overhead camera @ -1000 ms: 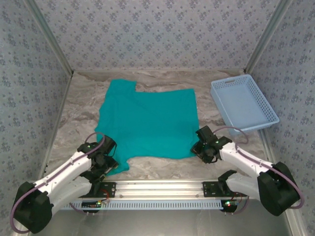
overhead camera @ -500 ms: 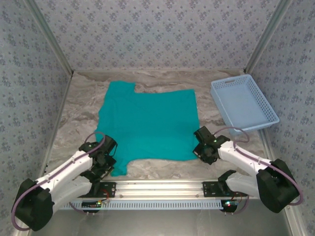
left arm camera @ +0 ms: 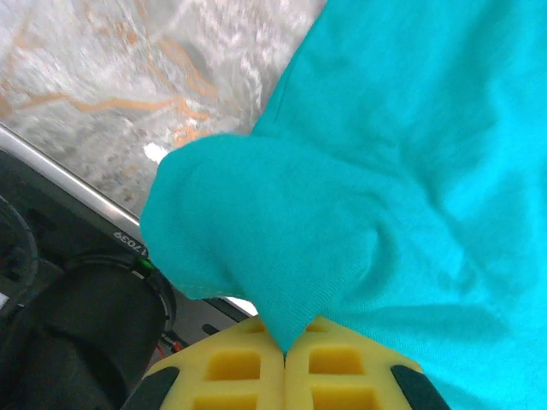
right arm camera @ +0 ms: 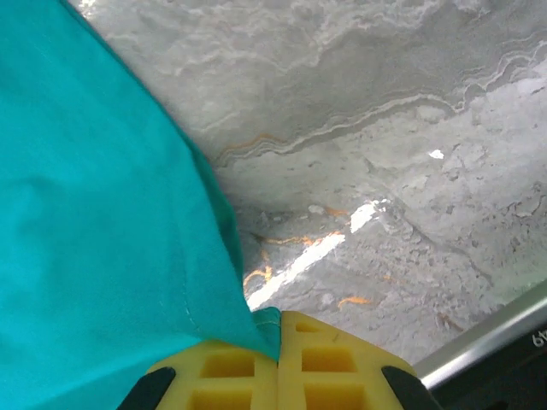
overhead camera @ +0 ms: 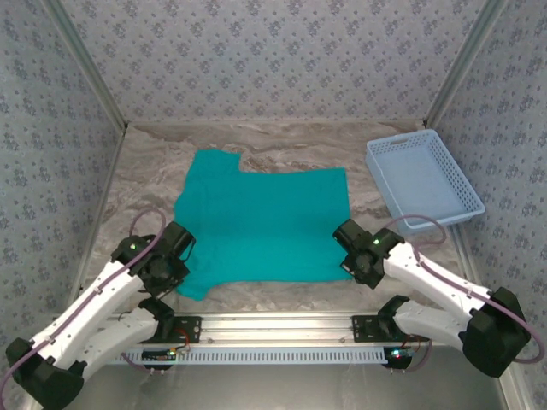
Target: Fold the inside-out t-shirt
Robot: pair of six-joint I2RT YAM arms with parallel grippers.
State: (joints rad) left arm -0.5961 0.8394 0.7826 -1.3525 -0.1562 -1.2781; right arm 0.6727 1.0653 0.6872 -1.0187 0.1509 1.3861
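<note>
1. The inside-out t-shirt is laid flat at the centre of the table, with one sleeve toward 11 o'clock.
2. The left gripper is pressed together, with the shirt's 7 o'clock corner pinched and lifted in a bunch.
3. The right gripper is clamped on the hem corner at 5 o'clock.
4. A light blue basket is seen at 2 o'clock, apart from the shirt.
</note>
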